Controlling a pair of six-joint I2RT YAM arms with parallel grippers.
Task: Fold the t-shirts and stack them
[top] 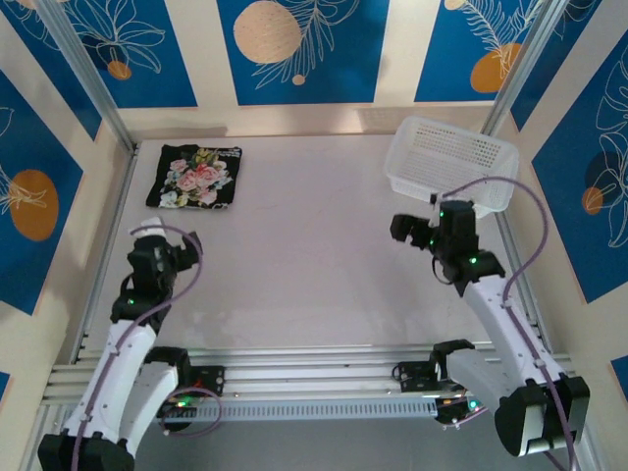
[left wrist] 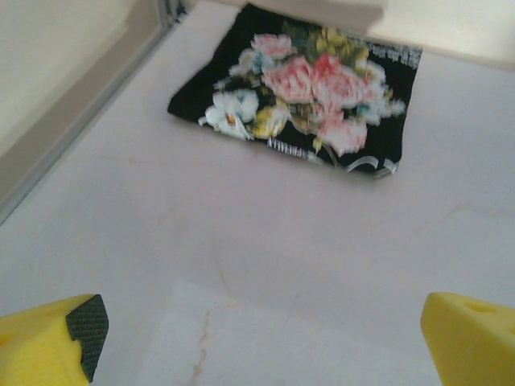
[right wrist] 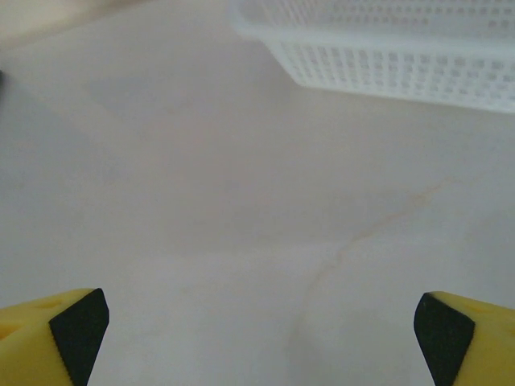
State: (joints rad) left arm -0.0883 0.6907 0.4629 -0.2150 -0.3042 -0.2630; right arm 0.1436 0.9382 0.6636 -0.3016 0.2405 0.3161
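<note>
Black rose-printed fabric t-shirt [top: 196, 177] sits folded at ten o'clock; your left hand [left wrist: 259, 342] and right hand [right wrist: 261, 338] hang spread, empty. Graze its near edge and the fold could spring open.

The overhead view spans the table [top: 314, 275]; wrist views skim low (left shares the t-shirt [left wrist: 298, 96], right the basket [right wrist: 386, 64]).

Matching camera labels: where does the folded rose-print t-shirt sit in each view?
Top external: t-shirt lies at the table's far left corner, print up.
Left wrist: t-shirt is at top centre, beyond the open left end effector.
Right wrist: this camera faces the white basket, top right.
Shared landmark: the pale table lies under everything.
</note>
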